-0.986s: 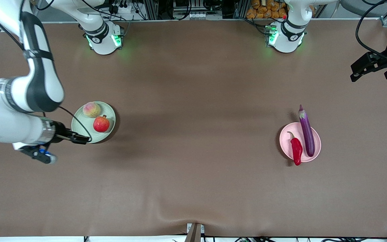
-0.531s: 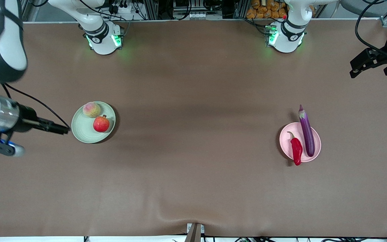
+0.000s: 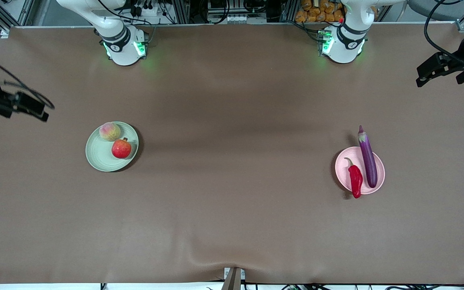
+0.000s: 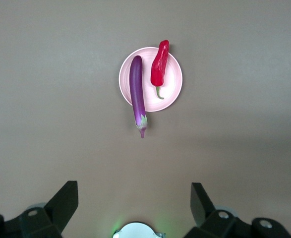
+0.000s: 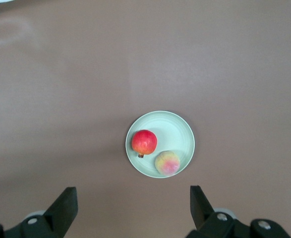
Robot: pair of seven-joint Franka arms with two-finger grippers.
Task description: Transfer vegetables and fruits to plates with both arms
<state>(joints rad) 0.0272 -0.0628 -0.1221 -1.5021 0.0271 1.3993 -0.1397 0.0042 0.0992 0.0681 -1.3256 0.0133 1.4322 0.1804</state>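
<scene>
With nothing held, both claws gape.

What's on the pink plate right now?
On the pink plate lie the purple eggplant and the red chili pepper, side by side. The eggplant's stem end overhangs the rim toward the robot bases; the chili's tip overhangs toward the front camera. The plate beneath them is visible.

2 plates (image 3: 102,161) on brown table (image 3: 232,225)
</scene>
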